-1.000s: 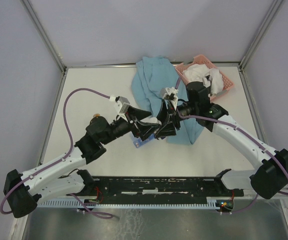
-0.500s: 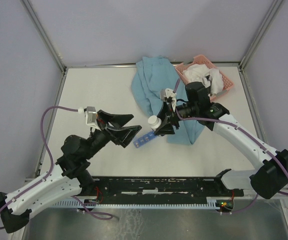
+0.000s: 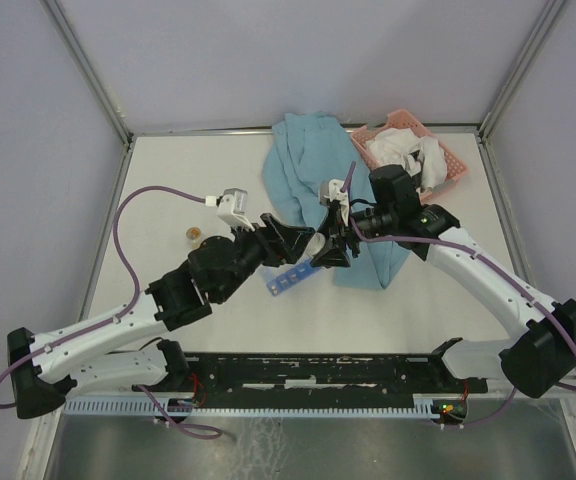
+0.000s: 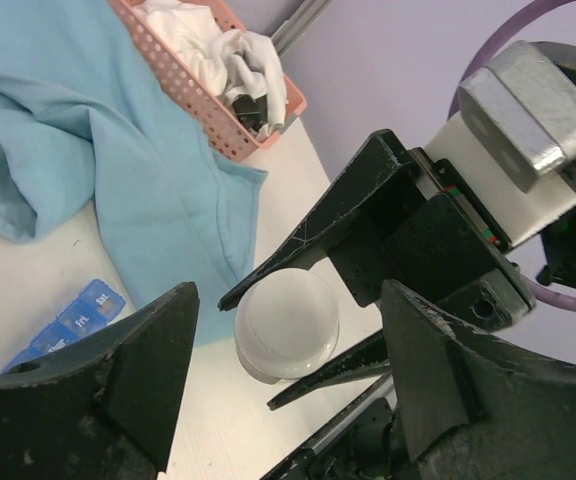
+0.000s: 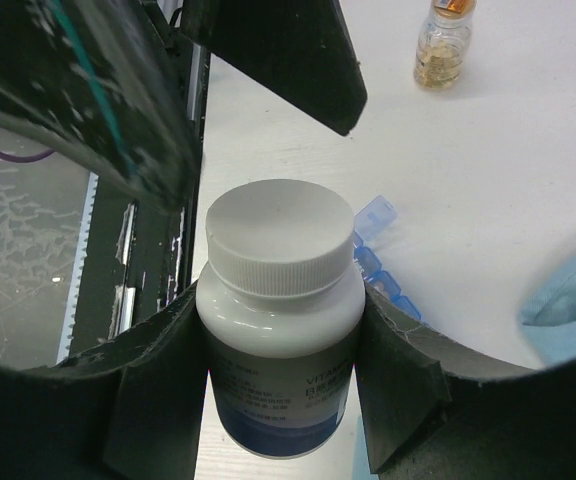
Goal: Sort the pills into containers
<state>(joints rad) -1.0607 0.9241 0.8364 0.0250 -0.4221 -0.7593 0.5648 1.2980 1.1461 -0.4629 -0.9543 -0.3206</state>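
My right gripper (image 3: 326, 250) (image 5: 280, 300) is shut on a white vitamin bottle (image 5: 280, 350) with a white ribbed cap (image 4: 286, 325), held above the table. My left gripper (image 3: 301, 243) (image 4: 286, 295) is open, its two fingers either side of the cap without touching it. The blue organiser strip (image 3: 290, 279) lies on the table just below the bottle, the lid at one end open; it also shows in the left wrist view (image 4: 68, 320) and the right wrist view (image 5: 380, 262). No loose pills show.
A small clear bottle (image 3: 194, 236) (image 5: 441, 45) with an orange cap and yellowish contents stands left of the arms. A light blue cloth (image 3: 303, 165) (image 4: 68, 130) lies behind the strip. A pink mesh basket (image 3: 452, 165) (image 4: 198, 105) with white cloth sits at the back right.
The left arm swung away to the left, then came back; its open fingers now bracket the bottle cap. The right gripper kept the bottle almost still.
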